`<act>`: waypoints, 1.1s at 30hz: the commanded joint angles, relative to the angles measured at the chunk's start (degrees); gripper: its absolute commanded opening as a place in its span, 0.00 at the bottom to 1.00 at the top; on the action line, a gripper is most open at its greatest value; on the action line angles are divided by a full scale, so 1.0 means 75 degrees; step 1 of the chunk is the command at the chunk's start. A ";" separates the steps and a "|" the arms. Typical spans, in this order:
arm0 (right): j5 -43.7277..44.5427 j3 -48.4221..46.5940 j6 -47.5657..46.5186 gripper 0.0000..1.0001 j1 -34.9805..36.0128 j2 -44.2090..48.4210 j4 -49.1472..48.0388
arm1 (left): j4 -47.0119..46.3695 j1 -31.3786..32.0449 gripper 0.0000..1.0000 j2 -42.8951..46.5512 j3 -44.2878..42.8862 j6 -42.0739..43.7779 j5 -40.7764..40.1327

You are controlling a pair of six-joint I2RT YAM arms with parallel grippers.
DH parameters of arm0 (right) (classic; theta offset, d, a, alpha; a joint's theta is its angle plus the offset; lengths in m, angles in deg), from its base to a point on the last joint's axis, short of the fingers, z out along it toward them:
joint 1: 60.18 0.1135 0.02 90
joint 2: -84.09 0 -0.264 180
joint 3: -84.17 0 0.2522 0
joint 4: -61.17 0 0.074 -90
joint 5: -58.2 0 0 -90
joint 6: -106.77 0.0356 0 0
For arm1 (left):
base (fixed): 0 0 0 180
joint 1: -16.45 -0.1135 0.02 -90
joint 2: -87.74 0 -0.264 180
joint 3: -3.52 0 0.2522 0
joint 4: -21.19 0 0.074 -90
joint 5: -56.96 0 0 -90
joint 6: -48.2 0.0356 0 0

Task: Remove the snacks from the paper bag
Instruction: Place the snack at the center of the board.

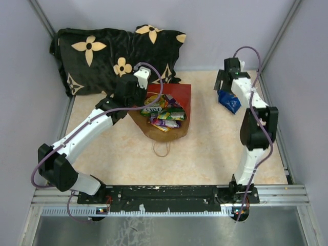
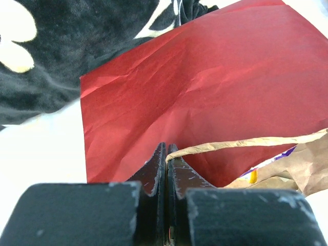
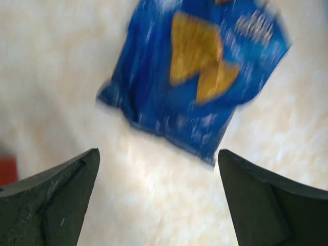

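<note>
left gripper (image 2: 166,154): pressed together, pinching the twisted tan handle of the paper bag (image 1: 177,93) | paper bag: lying on its side by the counter's (image 1: 205,154) far edge, just beside the pillow (image 1: 102,59) | snacks (image 1: 165,114): bunched in its open mouth | right gripper (image 3: 158,154): spread wide, empty | blue chip bag (image 3: 195,77): flat near the far right corner

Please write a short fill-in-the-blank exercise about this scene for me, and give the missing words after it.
1. The left gripper is shut on the twisted tan handle of the ____ paper bag.
2. The right gripper is ____, and the blue chip bag shows below it.
3. The pillow behind the paper bag is ____ with pale flowers.
4. Several snacks lie ____ the paper bag.

Missing words: red; open; black; inside.
</note>
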 commanded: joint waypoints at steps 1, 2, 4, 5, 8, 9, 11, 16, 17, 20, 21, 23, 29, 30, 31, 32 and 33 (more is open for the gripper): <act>-0.1109 0.3520 0.1026 0.97 -0.0067 0.3117 -0.3102 | 0.0095 -0.0133 0.00 0.0096 0.0191 0.0016 -0.0208; -0.1426 0.4290 0.1236 0.94 -0.0160 0.3431 -0.4069 | 0.0066 -0.0133 0.00 0.0106 0.0229 -0.0007 -0.0158; -0.1836 0.5093 0.1415 0.78 -0.0306 0.3533 -0.4878 | -0.0044 -0.0133 0.00 0.0156 0.0319 -0.0023 0.0030; -0.1861 0.5161 0.1434 0.69 -0.0359 0.3371 -0.4938 | -0.0103 -0.0133 0.00 0.0178 0.0366 -0.0031 0.0141; -0.1612 0.4877 0.1417 0.53 -0.0548 0.2579 -0.4895 | -0.0152 -0.0132 0.00 0.0166 0.0421 -0.0046 0.0260; -0.1477 0.4715 0.1404 0.51 -0.0590 0.2379 -0.4924 | -0.0143 -0.0127 0.00 0.0157 0.0425 -0.0044 0.0257; -0.1333 0.4398 0.1322 0.47 -0.0609 0.1912 -0.4900 | -0.0146 -0.0133 0.00 0.0156 0.0464 -0.0027 0.0229; -0.1590 0.3632 0.1244 0.39 -0.0615 0.0518 -0.4078 | -0.0201 -0.0135 0.00 0.0193 0.0518 -0.0034 0.0222; -0.1657 0.3687 0.1275 0.39 -0.0610 0.0432 -0.3967 | -0.0187 -0.0128 0.00 0.0197 0.0519 -0.0032 0.0212; -0.1795 0.3839 0.1325 0.43 -0.0609 0.0464 -0.3227 | -0.0161 -0.0133 0.00 0.0229 0.0546 -0.0021 0.0164; -0.1769 0.3930 0.1301 0.45 -0.0609 0.0557 -0.3043 | -0.0169 -0.0133 0.00 0.0235 0.0551 -0.0021 0.0158; -0.1616 0.4102 0.1193 0.47 -0.0615 0.0776 -0.2721 | -0.0183 -0.0132 0.00 0.0255 0.0555 -0.0032 0.0195; -0.1348 0.4056 0.0767 0.48 -0.0656 0.2191 -0.2627 | -0.0160 -0.0133 0.00 0.0342 0.0534 -0.0085 0.0250; -0.1491 0.3924 0.0703 0.46 -0.0656 0.2467 -0.2750 | -0.0169 -0.0133 0.00 0.0355 0.0533 -0.0090 0.0276; -0.1664 0.3768 0.0607 0.43 -0.0656 0.2697 -0.2938 | -0.0188 -0.0133 0.00 0.0361 0.0536 -0.0101 0.0301; -0.1800 0.3596 0.0544 0.36 -0.0656 0.2846 -0.3130 | -0.0203 -0.0139 0.00 0.0364 0.0527 -0.0111 0.0338; -0.1843 0.3443 0.0504 0.26 -0.0650 0.2880 -0.3270 | -0.0218 -0.0140 0.00 0.0362 0.0517 -0.0105 0.0362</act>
